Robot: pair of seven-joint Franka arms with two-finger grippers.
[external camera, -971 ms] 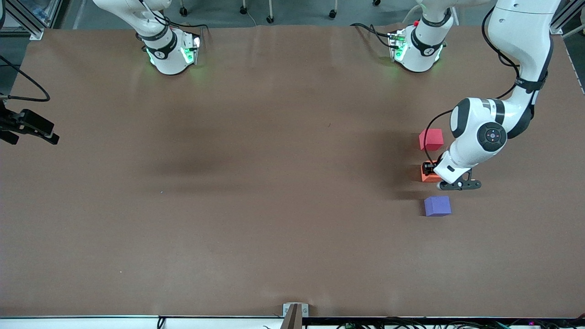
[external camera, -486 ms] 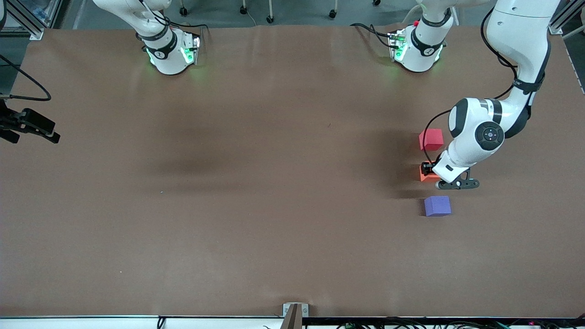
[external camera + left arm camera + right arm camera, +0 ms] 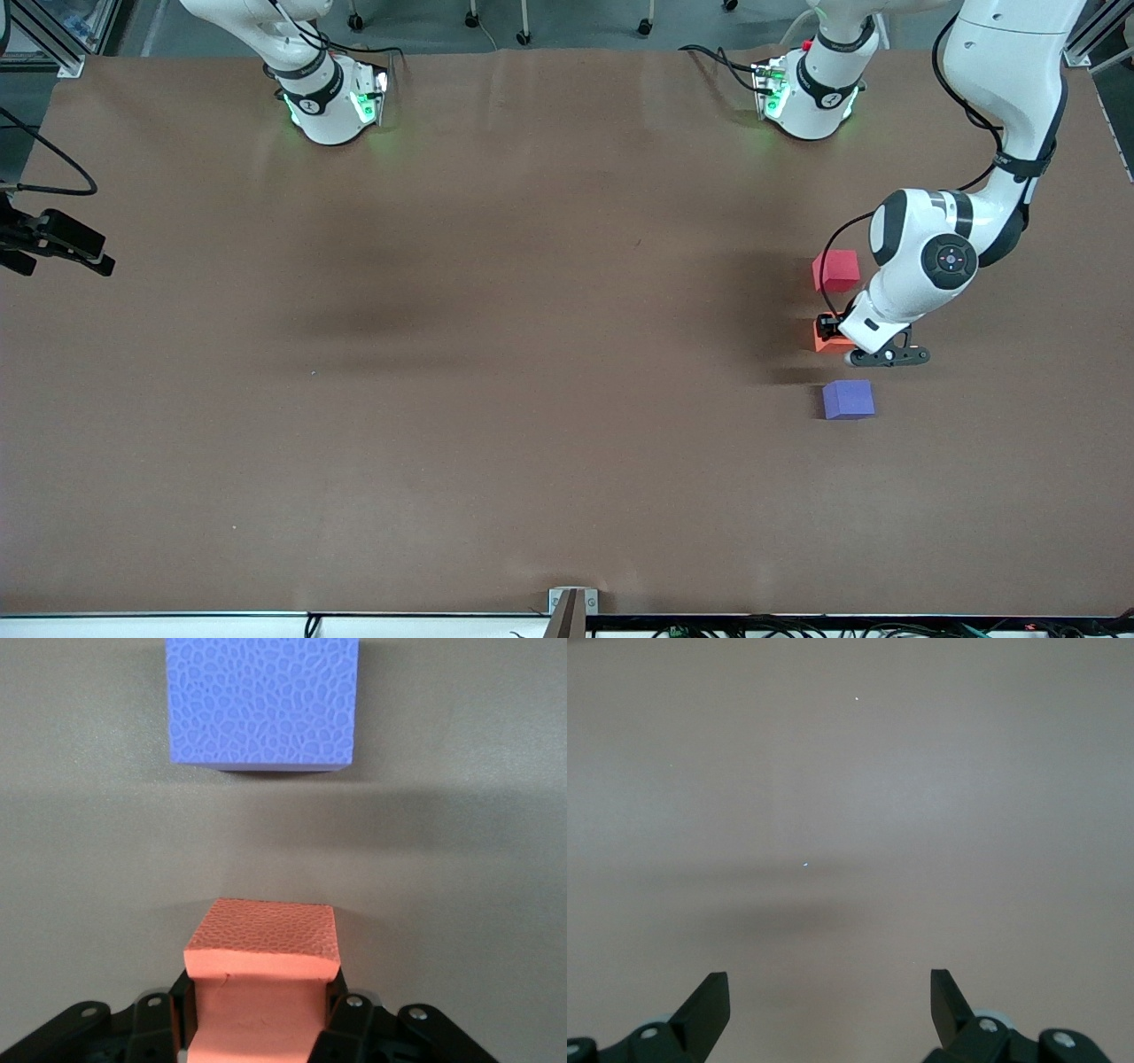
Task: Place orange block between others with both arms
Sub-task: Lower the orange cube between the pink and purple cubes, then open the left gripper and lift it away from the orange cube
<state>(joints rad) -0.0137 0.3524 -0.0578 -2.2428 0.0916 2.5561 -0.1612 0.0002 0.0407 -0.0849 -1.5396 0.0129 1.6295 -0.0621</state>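
The orange block (image 3: 824,339) is in line between the pinkish-red cube (image 3: 835,270) and the purple-blue cube (image 3: 848,399), near the left arm's end of the table. My left gripper (image 3: 833,330) is shut on it from above, mostly hidden under the white wrist. In the left wrist view the orange block (image 3: 263,948) is pinched between the black fingers of my left gripper (image 3: 261,997), and the purple-blue cube (image 3: 263,702) lies just ahead. My right gripper (image 3: 830,1001) is open over bare table at the right arm's end, waiting.
Brown table covering (image 3: 532,354) stretches wide between the two arms. Both green-lit bases (image 3: 332,102) stand along the table edge farthest from the front camera. A small bracket (image 3: 572,607) sits at the edge nearest that camera.
The left wrist has shifted very slightly, still gripping the orange block between the two cubes. The right gripper has barely moved.
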